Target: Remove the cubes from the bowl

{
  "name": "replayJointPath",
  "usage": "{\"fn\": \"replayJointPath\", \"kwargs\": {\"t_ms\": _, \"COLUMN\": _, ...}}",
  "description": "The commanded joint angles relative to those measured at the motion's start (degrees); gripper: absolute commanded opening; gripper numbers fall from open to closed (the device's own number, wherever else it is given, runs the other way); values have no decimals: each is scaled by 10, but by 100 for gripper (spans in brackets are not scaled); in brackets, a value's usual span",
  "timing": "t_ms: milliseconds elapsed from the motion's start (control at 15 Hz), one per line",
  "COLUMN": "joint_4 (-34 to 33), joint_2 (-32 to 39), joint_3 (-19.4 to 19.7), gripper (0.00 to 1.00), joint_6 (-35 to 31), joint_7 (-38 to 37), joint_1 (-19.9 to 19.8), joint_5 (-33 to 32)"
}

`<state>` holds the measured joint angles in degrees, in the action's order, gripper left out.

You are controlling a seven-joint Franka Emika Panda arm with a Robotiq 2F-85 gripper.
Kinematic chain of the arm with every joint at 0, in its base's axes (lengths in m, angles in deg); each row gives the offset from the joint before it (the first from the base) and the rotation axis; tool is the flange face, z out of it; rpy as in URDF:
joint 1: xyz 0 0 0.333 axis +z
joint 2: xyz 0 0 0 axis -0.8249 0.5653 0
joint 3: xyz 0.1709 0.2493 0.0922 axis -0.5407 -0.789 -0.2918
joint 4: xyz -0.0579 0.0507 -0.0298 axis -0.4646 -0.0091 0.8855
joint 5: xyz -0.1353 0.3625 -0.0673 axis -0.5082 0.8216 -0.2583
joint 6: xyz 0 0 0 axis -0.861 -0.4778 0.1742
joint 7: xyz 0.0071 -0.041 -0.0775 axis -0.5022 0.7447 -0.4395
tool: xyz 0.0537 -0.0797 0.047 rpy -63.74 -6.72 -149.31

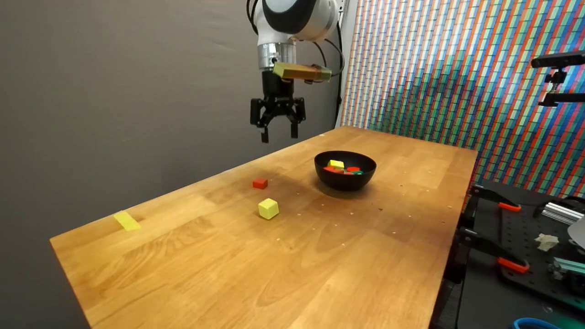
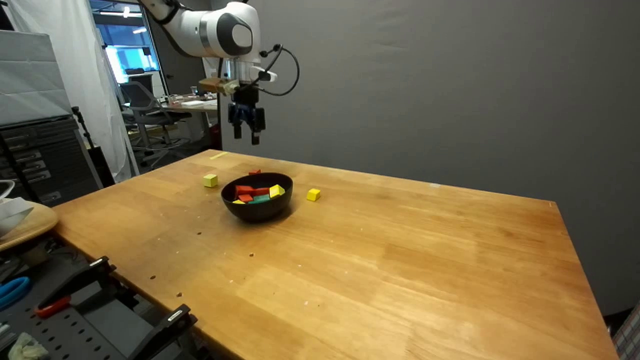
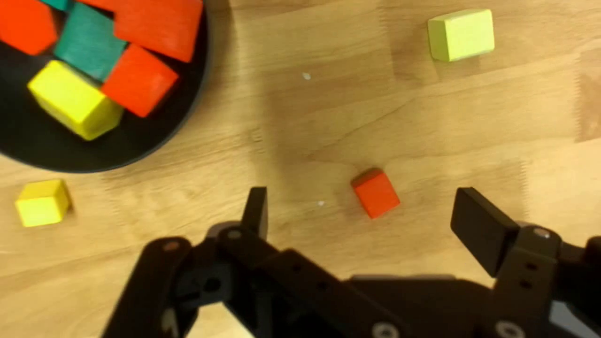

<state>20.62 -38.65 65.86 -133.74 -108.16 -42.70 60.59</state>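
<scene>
Solid-coloured red, yellow and green cubes [image 3: 91, 47] were heaped in the round black bowl [image 1: 346, 182]. Near it, one small red cube [image 3: 376, 195] and two small yellow cubes [image 3: 469, 35] were spread on the pale wooden worktop [image 1: 320, 274]. The black two-fingered hand [image 1: 279, 134] was held well above, empty and spread wide. Next, the exposed yellow cube inside [image 3: 75, 101] was probably best straddled squarely across flat faces, the bowl's rim left untouched.

No readable text or labels
</scene>
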Motion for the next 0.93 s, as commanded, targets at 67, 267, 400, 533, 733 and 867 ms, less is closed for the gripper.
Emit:
{"fn": "replayJointPath", "kwargs": {"t_ms": 67, "joint_4": 111, "joint_2": -108, "joint_3": 25, "gripper": 100, "joint_6": 24, "joint_7": -3, "joint_1": -31, "joint_5": -13}}
{"fn": "replayJointPath", "kwargs": {"t_ms": 267, "joint_4": 169, "joint_2": -121, "joint_3": 31, "gripper": 94, "joint_6": 9, "joint_7": -8, "joint_1": -59, "joint_5": 3}}
{"fn": "replayJointPath", "kwargs": {"t_ms": 400, "joint_4": 194, "joint_2": -115, "joint_3": 36, "gripper": 82, "joint_6": 8, "joint_7": -12, "joint_1": -70, "joint_5": -3}}
{"fn": "replayJointPath", "kwargs": {"t_ms": 533, "joint_4": 213, "joint_2": -106, "joint_3": 40, "gripper": 77, "joint_6": -10, "joint_7": -18, "joint_1": -81, "joint_5": 6}}
{"fn": "replayJointPath", "kwargs": {"t_ms": 733, "joint_4": 234, "joint_2": -92, "joint_3": 39, "gripper": 73, "joint_6": -42, "joint_7": -30, "joint_1": -95, "joint_5": 36}}
{"fn": "replayJointPath", "kwargs": {"t_ms": 867, "joint_4": 243, "joint_2": -83, "joint_3": 35, "gripper": 63, "joint_6": -70, "joint_7": -28, "joint_1": -103, "joint_5": 67}}
